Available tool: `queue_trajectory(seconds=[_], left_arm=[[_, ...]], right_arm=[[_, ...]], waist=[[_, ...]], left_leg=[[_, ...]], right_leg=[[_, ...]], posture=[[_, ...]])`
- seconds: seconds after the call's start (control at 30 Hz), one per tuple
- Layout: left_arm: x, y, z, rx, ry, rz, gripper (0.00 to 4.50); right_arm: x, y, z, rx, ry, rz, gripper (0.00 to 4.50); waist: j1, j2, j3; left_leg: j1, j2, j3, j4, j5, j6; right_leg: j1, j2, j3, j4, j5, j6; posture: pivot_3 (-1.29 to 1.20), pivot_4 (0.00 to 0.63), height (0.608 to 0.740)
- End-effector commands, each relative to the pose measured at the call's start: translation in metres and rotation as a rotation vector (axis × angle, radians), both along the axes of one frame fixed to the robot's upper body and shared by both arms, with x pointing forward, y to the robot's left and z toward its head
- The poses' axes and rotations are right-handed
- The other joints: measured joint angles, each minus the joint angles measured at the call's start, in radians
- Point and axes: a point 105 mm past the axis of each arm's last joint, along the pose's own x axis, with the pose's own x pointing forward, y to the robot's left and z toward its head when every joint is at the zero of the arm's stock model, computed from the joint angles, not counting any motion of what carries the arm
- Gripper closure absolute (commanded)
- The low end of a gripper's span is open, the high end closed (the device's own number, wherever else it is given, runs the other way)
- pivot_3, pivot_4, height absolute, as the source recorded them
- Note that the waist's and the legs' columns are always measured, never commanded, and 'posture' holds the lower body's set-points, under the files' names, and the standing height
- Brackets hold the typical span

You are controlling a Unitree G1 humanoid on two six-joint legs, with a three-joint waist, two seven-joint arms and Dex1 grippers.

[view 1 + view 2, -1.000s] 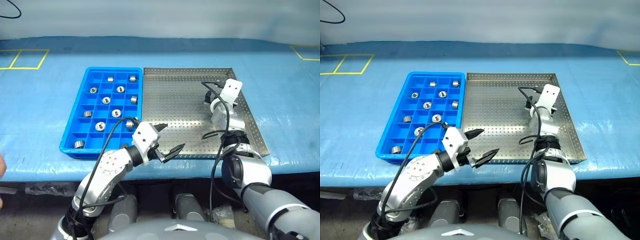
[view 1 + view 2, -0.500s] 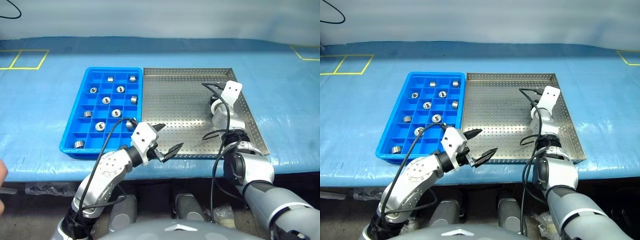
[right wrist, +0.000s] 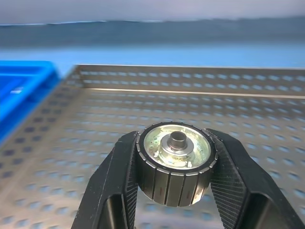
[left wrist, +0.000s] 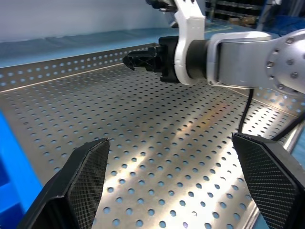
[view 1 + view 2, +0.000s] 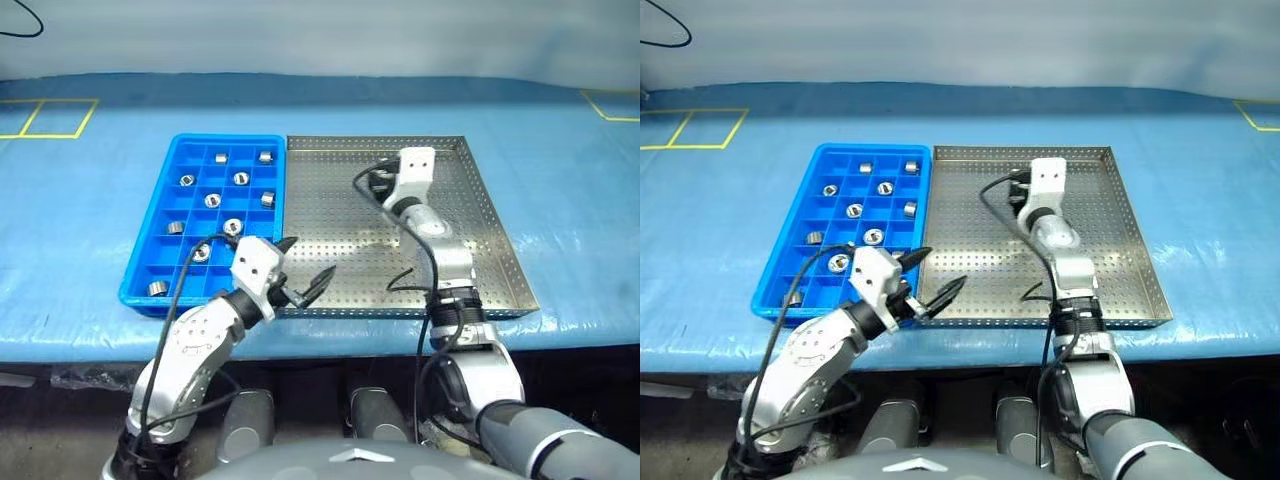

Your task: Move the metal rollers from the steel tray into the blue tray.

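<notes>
In the right wrist view a shiny metal roller with a raised centre post sits clamped between my right gripper's two fingers. That right gripper hangs above the middle of the steel tray, pointing toward the blue tray. The perforated floor below it shows bare. Several metal rollers lie in separate compartments of the blue tray. My left gripper is open and empty at the steel tray's near left corner, beside the blue tray's near right corner. Its wrist view looks across the tray floor at the right gripper.
Both trays stand side by side on a blue table cover, the blue tray to the left. Yellow tape squares mark the far left and far right. The table's front edge runs just below the trays.
My right gripper shut on a roller at the steel tray's right side, rose and carried it left to the tray's middle. The left gripper, still open, shifted left toward the blue tray.
</notes>
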Motion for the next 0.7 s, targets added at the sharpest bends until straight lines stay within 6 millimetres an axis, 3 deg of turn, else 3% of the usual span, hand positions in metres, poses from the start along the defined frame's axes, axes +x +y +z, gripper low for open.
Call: queue_trajectory(seconds=[0.03,0.17,0.37,0.53,0.7], left_arm=[[-0.008,0.015,0.019,-0.004,-0.083,0.047,0.00],[-0.023,0.033,0.017,0.028,-0.068,0.097,0.00],[-0.043,0.051,0.010,0.077,-0.033,0.160,0.00],[-0.057,0.057,0.006,0.080,-0.002,0.183,0.00],[-0.065,0.056,0.000,0.092,0.035,0.162,0.00]], right_arm=[[-0.016,0.034,0.028,-0.010,-0.086,0.165,2.76],[-0.042,0.081,0.033,-0.011,-0.086,0.389,2.76],[-0.083,0.128,0.022,-0.014,-0.036,0.667,2.76],[-0.110,0.148,-0.001,-0.060,0.023,0.814,2.76],[-0.125,0.152,-0.020,-0.093,0.074,0.860,2.76]], waist=[[0.007,0.000,0.000],[0.027,0.000,0.000],[0.067,0.000,0.000],[0.097,-0.001,0.000],[0.118,-0.001,0.000]], left_leg=[[0.000,0.000,0.000,0.000,0.000,0.000],[0.000,0.000,0.000,0.000,0.000,0.000],[0.000,0.000,-0.001,-0.001,0.000,0.000],[0.001,0.001,-0.001,-0.001,-0.001,-0.001],[-0.001,0.004,-0.001,-0.001,-0.001,-0.002]], right_leg=[[0.000,0.000,0.000,0.000,-0.001,-0.002],[0.001,-0.001,-0.001,-0.001,-0.003,-0.005],[0.000,-0.001,-0.002,-0.002,-0.005,-0.007],[-0.003,-0.003,-0.003,-0.005,-0.007,-0.004],[-0.005,-0.005,-0.004,-0.006,-0.008,-0.004]], posture=[[0.21,0.150,0.740],[0.26,0.150,0.740],[0.34,0.150,0.740],[0.37,0.150,0.740],[0.37,0.150,0.740]])
